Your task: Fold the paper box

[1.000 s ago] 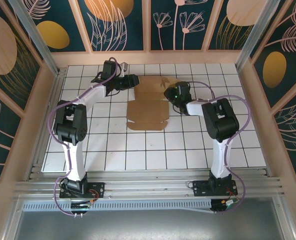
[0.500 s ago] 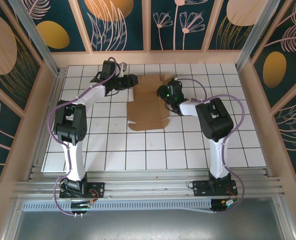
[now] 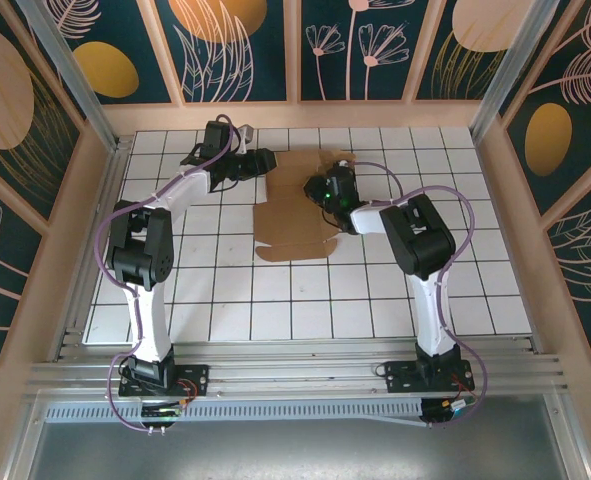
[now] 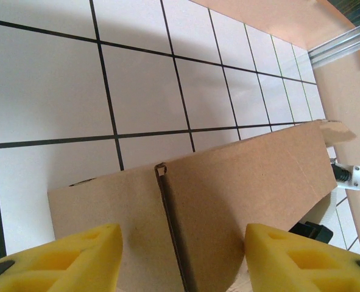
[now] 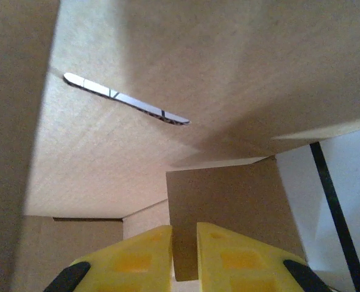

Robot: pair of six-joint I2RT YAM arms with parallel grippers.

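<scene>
The paper box (image 3: 290, 228) is a brown die-cut cardboard sheet lying on the far middle of the tiled table, with its right side lifted and folded over. My left gripper (image 3: 268, 160) stands open at the sheet's far left corner. In the left wrist view its yellow fingers (image 4: 64, 258) are spread wide over the cardboard (image 4: 234, 188), one on each side of a slit. My right gripper (image 3: 321, 190) sits over the sheet's upper right part. In the right wrist view it (image 5: 184, 243) is nearly shut in front of a flap (image 5: 228, 207) of the box, under a raised panel with a slot (image 5: 126, 98).
The white gridded table (image 3: 275, 300) stretches towards the near edge in front of the box. A wooden rim (image 3: 295, 115) and patterned walls close the back and sides. Aluminium rails (image 3: 295, 375) run along the near edge by the arm bases.
My right gripper has moved left from the sheet's right edge over the sheet, bringing the right flap up and inwards. The left arm has stayed still.
</scene>
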